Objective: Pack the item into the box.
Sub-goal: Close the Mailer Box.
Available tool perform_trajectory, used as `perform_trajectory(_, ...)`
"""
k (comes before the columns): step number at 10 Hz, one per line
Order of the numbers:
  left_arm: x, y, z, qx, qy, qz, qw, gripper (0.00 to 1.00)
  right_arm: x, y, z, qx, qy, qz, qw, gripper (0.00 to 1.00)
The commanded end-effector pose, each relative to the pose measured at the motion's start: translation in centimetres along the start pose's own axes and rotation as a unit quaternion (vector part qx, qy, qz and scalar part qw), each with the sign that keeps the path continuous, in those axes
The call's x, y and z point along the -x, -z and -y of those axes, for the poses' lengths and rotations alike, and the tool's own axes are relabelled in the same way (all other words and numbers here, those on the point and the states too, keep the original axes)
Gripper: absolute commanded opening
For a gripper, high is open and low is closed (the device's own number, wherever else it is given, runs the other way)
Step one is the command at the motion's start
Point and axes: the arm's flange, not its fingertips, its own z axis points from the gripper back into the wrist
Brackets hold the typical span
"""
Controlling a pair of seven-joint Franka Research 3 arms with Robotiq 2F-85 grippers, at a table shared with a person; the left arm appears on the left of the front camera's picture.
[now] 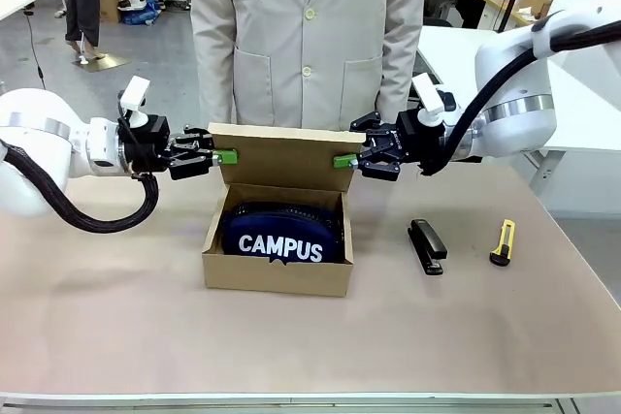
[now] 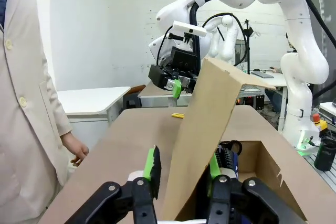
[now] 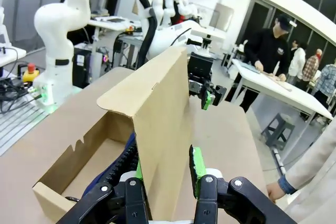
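there, pouch [image 1: 281,236] lies in box [image 1: 277,279] below end effectors [image 1: 225,156] [image 1: 342,161].

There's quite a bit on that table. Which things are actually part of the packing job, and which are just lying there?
Part of the job: navy CAMPUS pouch, already inside the cardboard box; left gripper and right gripper, one at each end of the raised lid.

Just lying about: black stapler; yellow utility knife.
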Motion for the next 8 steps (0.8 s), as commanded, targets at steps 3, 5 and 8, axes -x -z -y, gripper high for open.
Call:
perform_trajectory(3, 1.3, -0.4, 3.1, 0.028, 0.085, 0.005, 0.996, 0.45, 1.0, -0.5, -0.7, -0.013, -0.087, -0.008, 0.996, 0.41)
perform_trajectory(5, 1.0, -0.3, 4.6, 0.042, 0.134, 0.015, 0.990, 0.45, 1.6, -0.7, -2.0, -0.006, -0.136, -0.005, 0.991, 0.41)
perform_trajectory(8, 0.8, 0.1, 4.9, 0.048, 0.151, 0.031, 0.987, 0.45, 2.5, 0.0, -3.4, -0.032, -0.120, -0.024, 0.992, 0.41)
